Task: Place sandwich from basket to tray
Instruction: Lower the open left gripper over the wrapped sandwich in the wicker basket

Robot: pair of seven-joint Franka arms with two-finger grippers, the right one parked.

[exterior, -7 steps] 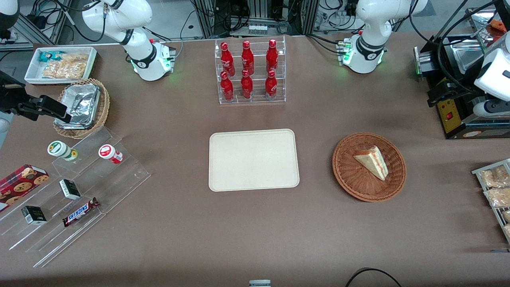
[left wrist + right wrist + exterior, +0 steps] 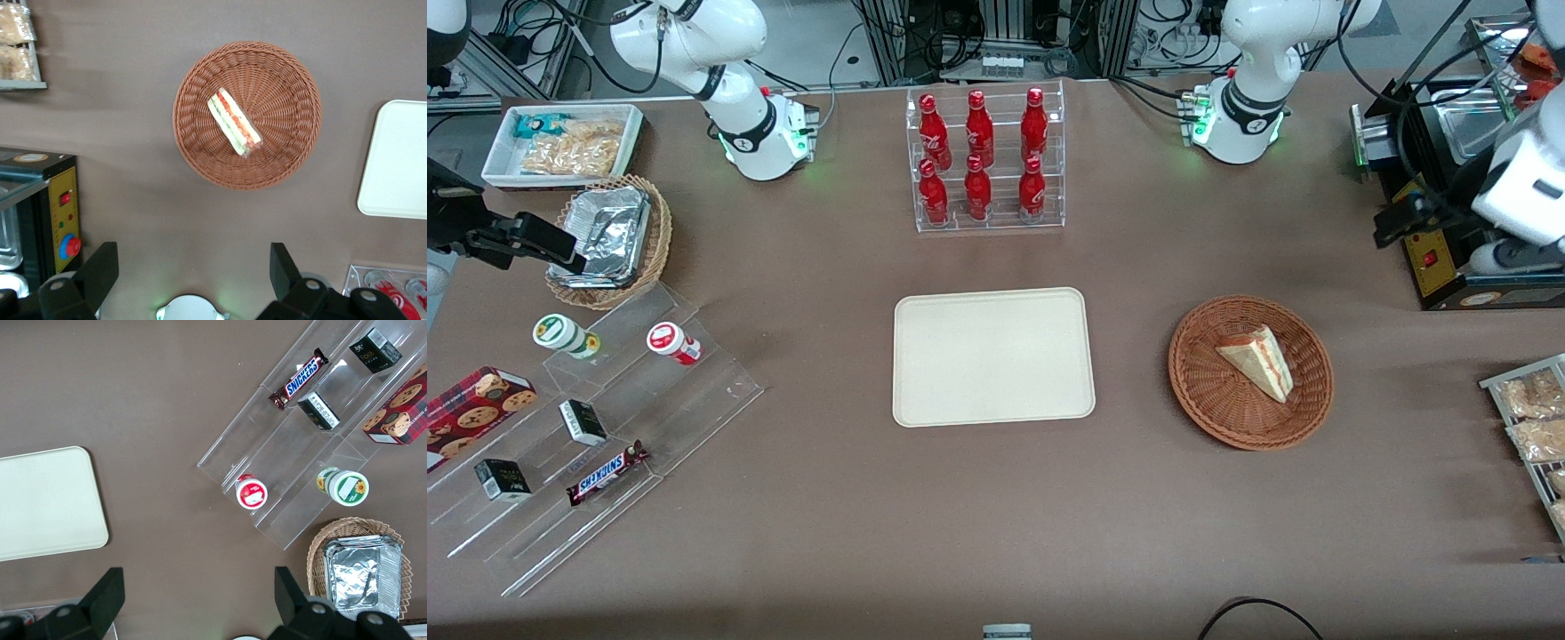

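Resting inside the round, shallow basket (image 2: 1251, 372) of reddish-brown woven wicker, the sandwich (image 2: 1259, 361) is a pale triangular wedge with red and green filling striped along its cut edge. Beside the basket, toward the parked arm's end, lies the tray (image 2: 993, 356), flat, smooth and cream-beige, with rounded corners and a low rim, bare on the brown matte counter (image 2: 996, 516). An acrylic rack of red bottles (image 2: 985, 160) stands farther from the front camera than the tray. The end effector (image 2: 193, 270) hangs high above the counter near the basket, its two dark fingers (image 2: 100, 270) spread wide, released, gripping and touching nothing.
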